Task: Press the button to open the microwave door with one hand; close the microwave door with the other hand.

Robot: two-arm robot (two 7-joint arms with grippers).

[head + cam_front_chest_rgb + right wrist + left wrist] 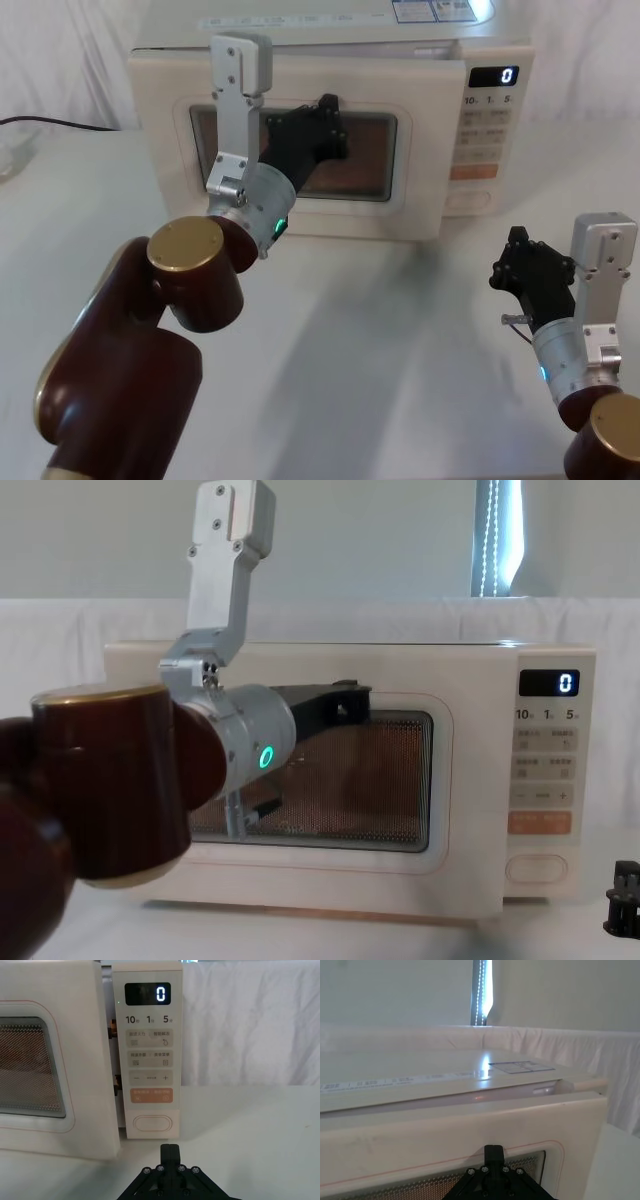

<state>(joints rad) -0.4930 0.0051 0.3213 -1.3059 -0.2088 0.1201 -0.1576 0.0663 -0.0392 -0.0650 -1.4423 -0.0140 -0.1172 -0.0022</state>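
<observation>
On the white table the microwave is seen, and the microwave door stands slightly ajar, with a gap visible beside the control panel, so the opening step is judged as done and the closing as not finished. The left gripper is placed against the door window; its fingers are closed. The right gripper is held away from the button, its fingers together.
</observation>
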